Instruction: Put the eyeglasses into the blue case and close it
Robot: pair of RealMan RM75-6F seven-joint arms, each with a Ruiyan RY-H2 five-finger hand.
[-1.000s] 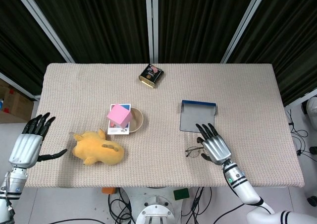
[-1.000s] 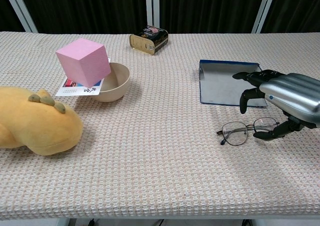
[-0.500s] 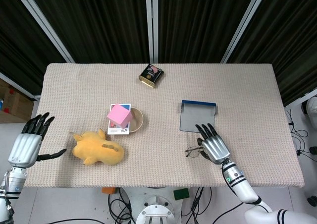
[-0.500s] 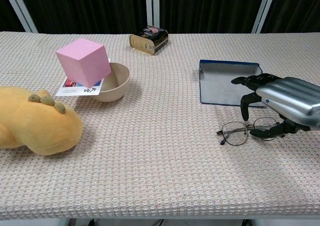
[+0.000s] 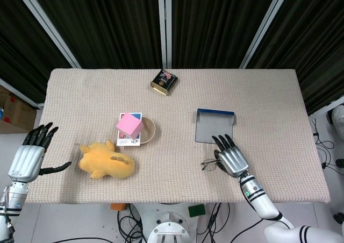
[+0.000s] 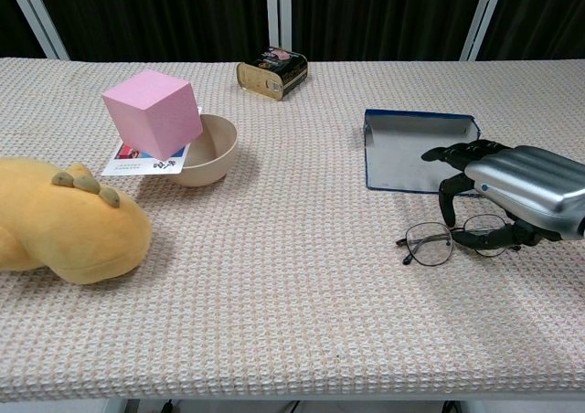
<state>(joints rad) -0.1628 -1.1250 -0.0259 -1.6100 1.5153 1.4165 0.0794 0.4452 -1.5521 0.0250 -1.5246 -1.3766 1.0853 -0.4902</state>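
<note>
The eyeglasses [image 6: 454,240] were found flat on the table [image 5: 269,92], just in front of the open blue case [image 6: 413,150]. The right hand [image 6: 516,191] was positioned over their right lens, fingers curled down; whether they were gripped could not be told. The left hand [image 5: 29,156] was held spread and empty off the table's left edge

The table [image 5: 279,92] wears a beige woven cloth. Eyeglasses [image 6: 450,239] lie partly under the right hand [image 5: 230,158], the open blue case [image 5: 214,126] flat just beyond its fingertips. Farther off on its left sit a bowl [image 5: 148,130] and card [image 5: 128,139], a dark tin [image 5: 164,81] at the far edge, and a yellow plush [image 5: 106,161] near the left hand [image 5: 29,156]
</note>
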